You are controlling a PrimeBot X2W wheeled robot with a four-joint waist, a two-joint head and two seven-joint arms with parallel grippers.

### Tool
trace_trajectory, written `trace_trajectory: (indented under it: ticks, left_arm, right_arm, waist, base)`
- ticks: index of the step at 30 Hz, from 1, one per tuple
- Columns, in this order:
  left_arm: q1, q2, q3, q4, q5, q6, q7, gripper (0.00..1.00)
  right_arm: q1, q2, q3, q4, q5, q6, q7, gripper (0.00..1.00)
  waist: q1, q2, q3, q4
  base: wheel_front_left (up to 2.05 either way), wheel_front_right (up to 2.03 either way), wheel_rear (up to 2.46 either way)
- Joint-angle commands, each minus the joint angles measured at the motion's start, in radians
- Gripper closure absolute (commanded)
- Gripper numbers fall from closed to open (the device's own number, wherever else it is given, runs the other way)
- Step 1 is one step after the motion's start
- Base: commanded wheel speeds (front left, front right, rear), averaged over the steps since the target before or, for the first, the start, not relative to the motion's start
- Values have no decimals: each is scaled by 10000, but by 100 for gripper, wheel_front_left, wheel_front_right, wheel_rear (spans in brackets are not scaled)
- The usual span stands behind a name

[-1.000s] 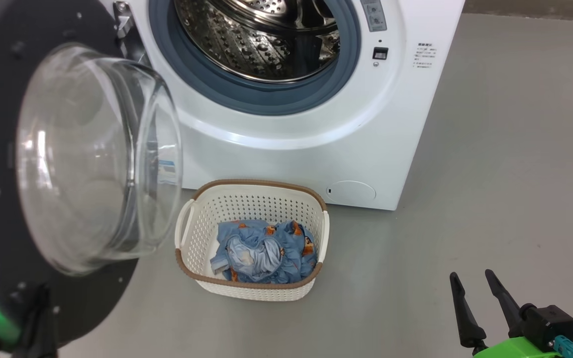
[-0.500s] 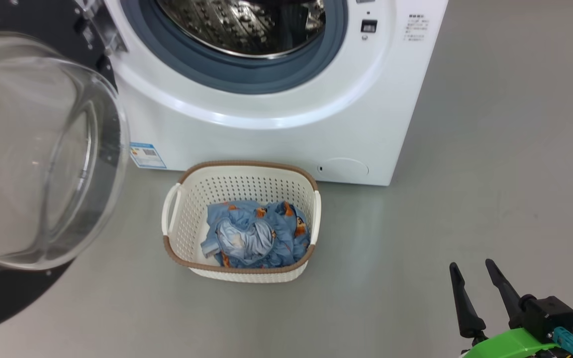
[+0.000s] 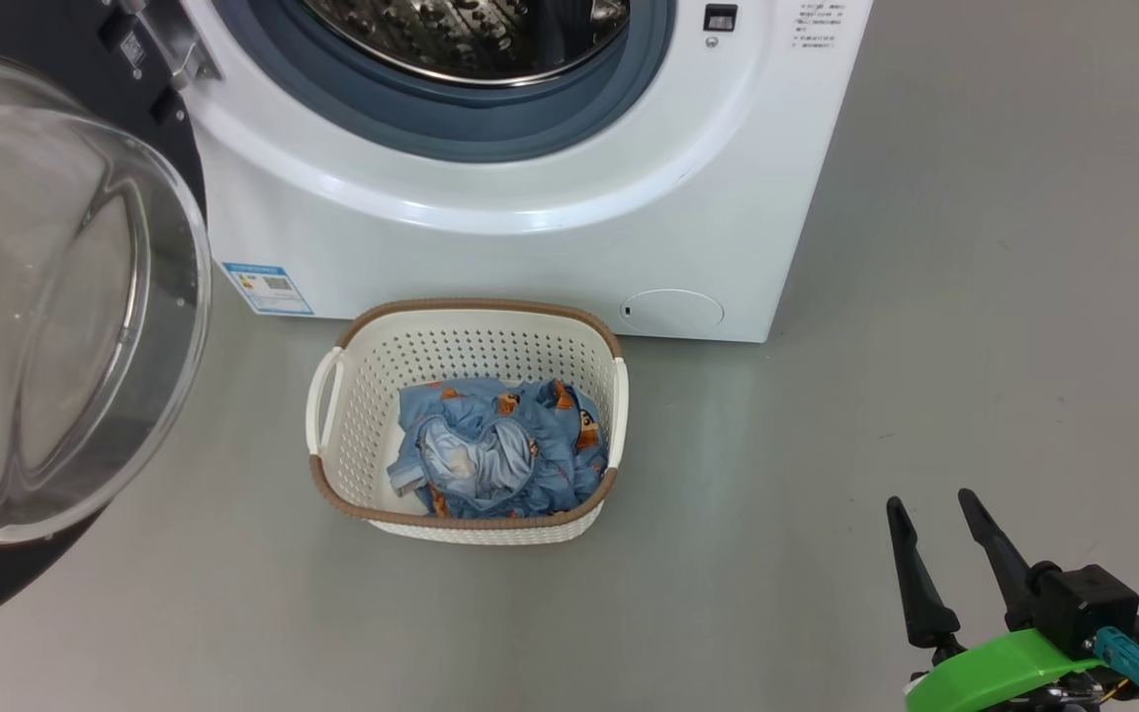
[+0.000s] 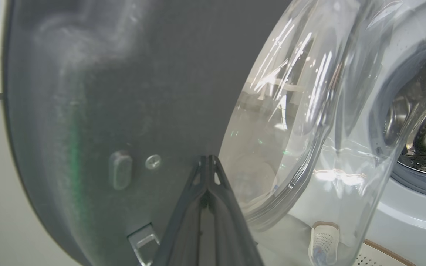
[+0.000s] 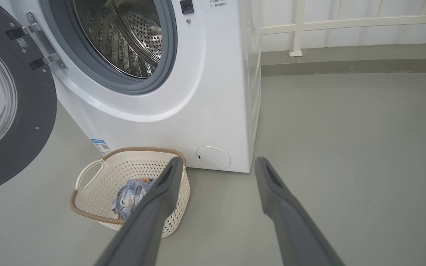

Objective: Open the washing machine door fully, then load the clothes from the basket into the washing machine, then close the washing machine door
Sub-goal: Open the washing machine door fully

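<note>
**Door**: one, at the left. Over the last second it had swung further from the washing machine. The glass dome had covered the blue label; at inspection it stood clear of it, and the label was fully readable as a label. Part of the shift in the head view was the camera's own, as machine and basket moved together in it. The door's change against the machine was real.

**Left gripper**: one, fingers pressed together, holding nothing. The tips lay at the door's black inner face, beside a screw. Contact could not be confirmed.

**Washing machine:** one, mouth unobstructed. The visible part of the drum held no cloth.

**Basket**: one, two handles, on the floor just in front of the machine.

**Clothes**: one crumpled blue heap in the basket. The number of garments could not be told.

**Right gripper**: one, fingers spread wide, empty, low at the right and well apart from the basket.

**Finding:** the opening step was judged complete or nearly so. Loading had not begun. The open right gripper was the one free to reach for the heap.
</note>
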Motion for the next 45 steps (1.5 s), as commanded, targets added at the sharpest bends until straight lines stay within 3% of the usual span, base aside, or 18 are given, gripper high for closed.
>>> trace_trajectory:
  ticks: [1, 9, 16, 28, 29, 31, 32, 45]
  left_arm:
    - [-381, 744, 358, -101, 167, -11, -63, 100]
    - [-647, 1052, 346, 347, 145, -26, -63, 100]
    - [-436, 923, 213, 14, 138, -27, -63, 100]
    - [1113, -76, -504, -2459, 395, -28, -63, 100]
    - [1263, -131, -655, -2769, 360, -28, -63, 91]
    - [1618, -208, -995, -3325, 294, -28, -63, 36]
    - [1786, -236, -1125, -3561, 278, -28, -63, 1]
    - [3183, -317, -2793, -5430, 152, -28, -63, 0]
  right_arm:
    - [-244, -39, 312, -190, -17, 62, -74, 0]
    - [-307, -39, 304, -166, 25, 62, -74, 0]
    - [-238, -39, 233, -157, 110, 62, -74, 0]
    - [25, -39, 68, -199, 386, 62, -74, 0]
    - [49, -39, 67, -211, 393, 62, -74, 0]
    - [102, -39, 64, -239, 408, 62, -74, 0]
    - [131, -39, 61, -265, 412, 62, -74, 0]
    - [439, -39, 251, -839, 260, 62, -74, 0]
  waist:
    - [0, 0, -8, -9]
    - [0, 0, 19, -109]
    - [0, 0, -172, -148]
    - [0, 0, -733, -189]
    - [0, 0, -777, -219]
    - [0, 0, -856, -285]
    - [0, 0, -886, -317]
    - [0, 0, -1361, -1147]
  base:
    - [0, 0, 0]
    - [0, 0, 0]
    - [0, 0, 0]
    - [0, 0, 0]
    - [0, 0, 0]
    - [0, 0, 0]
    - [0, 0, 0]
    - [0, 0, 0]
